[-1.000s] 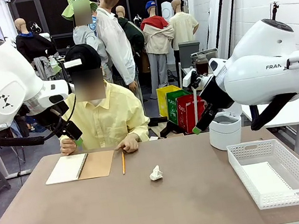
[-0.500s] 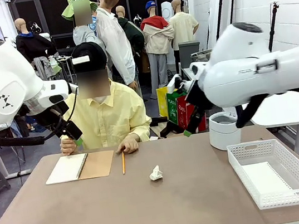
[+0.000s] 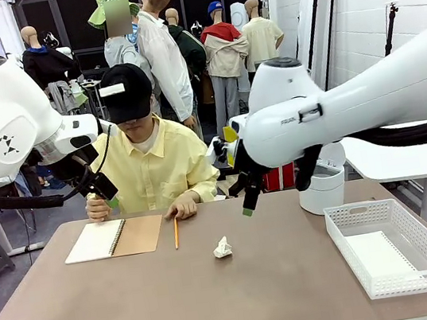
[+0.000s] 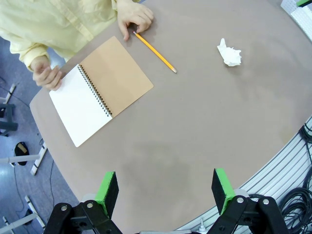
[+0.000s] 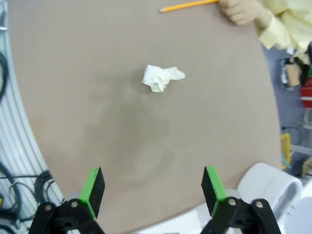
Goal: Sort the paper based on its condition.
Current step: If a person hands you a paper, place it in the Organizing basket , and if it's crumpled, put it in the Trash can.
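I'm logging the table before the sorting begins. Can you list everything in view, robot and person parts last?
paper ball: one, white, crumpled, mid-table
flat sheet: one, white, lying in the basket
basket: one, white, table's right side
bin: one, white, behind the basket
notebook: one, open, white page and tan cover, far left
pencil: one, yellow, beside the notebook
table: one, brown
person's hands: two, by notebook and pencil
left hand: open, above the table
right hand: open, above the paper ball
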Robot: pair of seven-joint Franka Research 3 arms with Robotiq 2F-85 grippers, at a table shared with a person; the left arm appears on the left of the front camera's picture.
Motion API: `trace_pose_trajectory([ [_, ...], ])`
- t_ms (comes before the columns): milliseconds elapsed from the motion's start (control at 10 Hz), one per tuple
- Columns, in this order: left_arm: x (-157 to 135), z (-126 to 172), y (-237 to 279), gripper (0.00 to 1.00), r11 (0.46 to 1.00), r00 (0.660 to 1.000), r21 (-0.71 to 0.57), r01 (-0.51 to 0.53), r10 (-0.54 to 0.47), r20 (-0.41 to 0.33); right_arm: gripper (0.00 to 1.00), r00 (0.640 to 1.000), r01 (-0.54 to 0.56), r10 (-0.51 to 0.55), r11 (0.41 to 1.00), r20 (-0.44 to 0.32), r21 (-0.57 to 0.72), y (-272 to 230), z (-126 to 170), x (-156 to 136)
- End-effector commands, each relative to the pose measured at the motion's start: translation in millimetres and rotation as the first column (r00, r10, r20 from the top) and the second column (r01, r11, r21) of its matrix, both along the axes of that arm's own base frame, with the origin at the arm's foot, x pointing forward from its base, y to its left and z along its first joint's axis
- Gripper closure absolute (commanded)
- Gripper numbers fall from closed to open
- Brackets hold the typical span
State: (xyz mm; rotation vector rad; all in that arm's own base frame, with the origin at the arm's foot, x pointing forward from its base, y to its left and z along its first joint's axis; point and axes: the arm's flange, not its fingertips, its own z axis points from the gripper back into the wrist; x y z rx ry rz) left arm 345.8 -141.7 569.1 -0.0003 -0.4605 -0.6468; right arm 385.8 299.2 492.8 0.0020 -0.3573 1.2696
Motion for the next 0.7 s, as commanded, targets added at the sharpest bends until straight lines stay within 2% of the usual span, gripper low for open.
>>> trace_pose_trajectory([
  [0,0.3,0.9,1.2,0.0,1.0,1.0,-0.003,0.001,-0.001,0.0,0.0,0.999,-0.041,0.04,0.997,-0.017,-0.06,10.9,-4.1,9.3],
  [200,0.3,0.9,1.2,0.0,1.0,1.0,-0.003,0.001,-0.001,0.0,0.0,1.0,-0.018,0.018,0.997,-0.004,-0.074,3.6,-4.4,6.4],
  [300,0.3,0.9,1.2,0.0,1.0,1.0,-0.003,0.001,-0.001,0.0,0.0,0.999,-0.023,0.022,0.999,-0.029,-0.03,13.9,-11.9,3.7],
  [600,0.3,0.9,1.2,0.0,1.0,1.0,-0.003,0.001,-0.001,0.0,0.0,0.999,-0.023,0.022,0.999,-0.029,-0.03,13.9,-11.9,3.7],
])
